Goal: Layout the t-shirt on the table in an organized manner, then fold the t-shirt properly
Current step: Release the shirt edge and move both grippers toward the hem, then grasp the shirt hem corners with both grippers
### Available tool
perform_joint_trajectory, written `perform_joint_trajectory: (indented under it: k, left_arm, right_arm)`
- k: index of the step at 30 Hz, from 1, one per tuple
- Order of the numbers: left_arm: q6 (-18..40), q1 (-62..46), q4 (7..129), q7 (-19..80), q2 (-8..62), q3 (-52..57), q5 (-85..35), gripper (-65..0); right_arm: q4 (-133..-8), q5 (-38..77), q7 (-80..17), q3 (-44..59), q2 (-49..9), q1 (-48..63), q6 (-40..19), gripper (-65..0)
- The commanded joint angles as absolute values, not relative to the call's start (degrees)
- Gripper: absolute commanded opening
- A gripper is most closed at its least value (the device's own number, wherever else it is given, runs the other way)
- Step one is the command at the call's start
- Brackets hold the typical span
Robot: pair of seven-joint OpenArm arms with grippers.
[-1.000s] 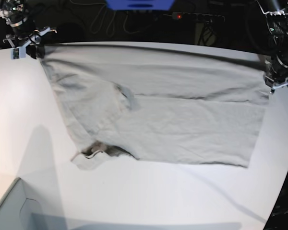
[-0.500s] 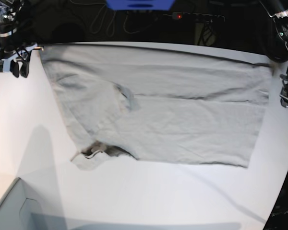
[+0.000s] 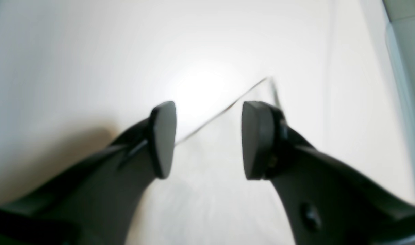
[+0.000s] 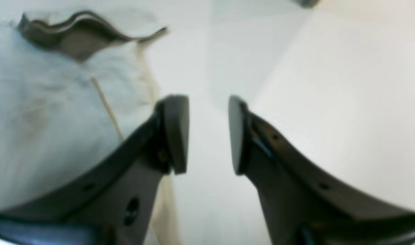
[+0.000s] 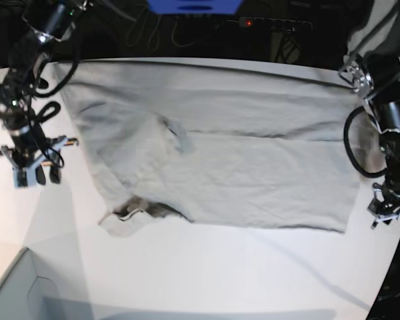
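Note:
The light grey-beige t-shirt [image 5: 253, 160] lies spread flat across the white table [image 5: 220, 273], its darker neck opening bunched at the front left [image 5: 137, 210]. At the table's left, my right gripper [image 5: 45, 176] hangs open and empty just off the shirt's left edge. The right wrist view shows its fingers [image 4: 175, 132] apart over bare table [image 4: 330, 85], with cloth [image 4: 51, 102] to their left. My left gripper [image 5: 387, 215] is open at the shirt's right edge. In the left wrist view its gripper [image 3: 207, 136] stands over a shirt corner [image 3: 207, 190], holding nothing.
A grey box corner [image 5: 13, 293] juts in at the front left. Behind the table's far edge are a blue object [image 5: 193, 5], a power strip [image 5: 267, 23] and cables. The table's curved edge runs close by the left gripper on the right.
Both grippers have let go of the shirt's far corners and opened. Each arm has moved along its side of the shirt toward the near edge. The shirt stays flat.

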State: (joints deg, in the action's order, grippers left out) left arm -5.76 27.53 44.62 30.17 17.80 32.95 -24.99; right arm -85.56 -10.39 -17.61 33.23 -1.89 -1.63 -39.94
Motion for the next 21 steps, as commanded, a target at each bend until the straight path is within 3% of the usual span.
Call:
perform_joint_trajectory:
  k: [1, 7, 12, 21]
  left_arm:
    - [-5.93, 30.11, 42.15, 27.47, 18.95, 31.16, -22.81, -31.2]
    - [-5.85, 37.41, 24.13, 13.23, 18.95, 20.88, -18.33, -22.0]
    - [-5.85, 37.76, 20.35, 4.88, 18.51, 14.2, -17.98, -21.8]
    - [-5.85, 34.07, 19.91, 1.45, 18.51, 8.92, -18.24, -21.8]
  right_arm:
    - [-84.44, -11.21, -17.98, 32.13, -2.51, -5.14, -40.0, -40.0]
    - [-67.38, -17.36, -21.14, 31.25, -2.59, -19.03, -40.0, -25.2]
    - [-57.89, -17.45, -21.05, 31.25, -3.74, -23.43, -40.0, -24.7]
    - [-50.42, -17.45, -11.38, 26.51, -4.44, -23.6, -40.0, -24.7]
